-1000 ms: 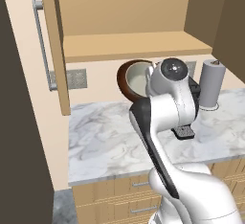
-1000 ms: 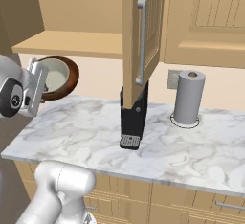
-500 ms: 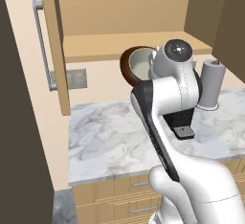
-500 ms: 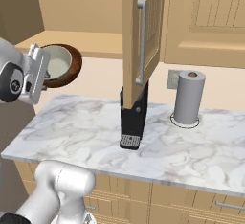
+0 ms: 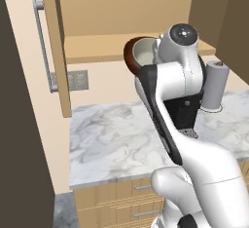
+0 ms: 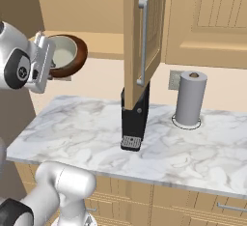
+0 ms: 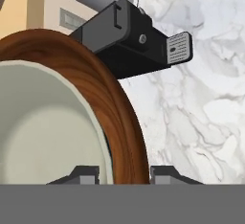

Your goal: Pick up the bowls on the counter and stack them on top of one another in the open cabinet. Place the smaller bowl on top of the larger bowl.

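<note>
The larger bowl [image 5: 130, 56], dark reddish-brown, hangs tilted on edge in the air in front of the open cabinet's shelf [image 5: 97, 47]. The smaller bowl [image 5: 145, 51], pale with a whitish inside, sits nested in it. In the right base view the larger bowl's brown rim [image 6: 80, 58] rings the smaller bowl [image 6: 62, 52]. My gripper [image 6: 51, 66] is shut on the nested rims at their left edge. In the hand view my gripper [image 7: 125, 173] straddles the larger bowl's rim [image 7: 119, 117], with the smaller bowl [image 7: 43, 132] beside it. The counter [image 6: 82, 128] lies well below.
A black appliance [image 6: 134, 119] stands mid-counter under the hanging cabinet door [image 6: 140, 36]. To its right is a paper towel roll [image 6: 190, 99]. The left cabinet door [image 5: 54, 47] swings out near a dark tall panel [image 5: 19, 124]. A wall outlet [image 5: 75, 80] sits below the shelf.
The arm has lifted the nested bowls upward, from below shelf height to level with the cabinet shelf's front edge. The grip has stayed the same.
</note>
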You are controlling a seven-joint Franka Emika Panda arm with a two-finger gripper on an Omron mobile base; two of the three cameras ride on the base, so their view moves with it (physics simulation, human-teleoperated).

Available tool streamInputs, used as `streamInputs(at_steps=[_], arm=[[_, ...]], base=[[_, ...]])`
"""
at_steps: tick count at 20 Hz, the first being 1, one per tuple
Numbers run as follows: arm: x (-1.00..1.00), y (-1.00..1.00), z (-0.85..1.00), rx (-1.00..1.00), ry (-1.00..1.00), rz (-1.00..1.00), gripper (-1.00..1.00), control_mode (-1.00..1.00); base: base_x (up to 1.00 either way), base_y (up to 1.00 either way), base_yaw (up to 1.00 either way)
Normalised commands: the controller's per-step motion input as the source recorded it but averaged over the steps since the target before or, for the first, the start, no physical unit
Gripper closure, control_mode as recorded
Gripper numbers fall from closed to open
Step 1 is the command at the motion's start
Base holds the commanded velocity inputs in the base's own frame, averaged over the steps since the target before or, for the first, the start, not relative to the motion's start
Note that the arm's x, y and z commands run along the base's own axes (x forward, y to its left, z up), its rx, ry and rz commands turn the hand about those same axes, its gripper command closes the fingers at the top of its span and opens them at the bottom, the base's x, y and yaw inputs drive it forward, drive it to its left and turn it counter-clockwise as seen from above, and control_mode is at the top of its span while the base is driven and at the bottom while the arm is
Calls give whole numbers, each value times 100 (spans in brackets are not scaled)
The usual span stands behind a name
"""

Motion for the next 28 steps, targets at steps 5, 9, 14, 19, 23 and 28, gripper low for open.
streamInputs(at_steps=[5, 9, 14, 19, 23, 28], arm=[[29, 0, 25, -2, -4, 0, 100, -100], [37, 0, 15, 0, -1, 0, 100, -100], [39, 0, 13, 0, 0, 1, 100, -100], [36, 0, 20, -1, -3, 0, 100, -100], [30, 0, 23, -2, -4, 0, 100, -100], [39, 2, 15, -1, -1, 0, 100, -100]], base=[[0, 0, 0], [0, 0, 0], [0, 0, 0], [0, 0, 0], [0, 0, 0], [0, 0, 0]])
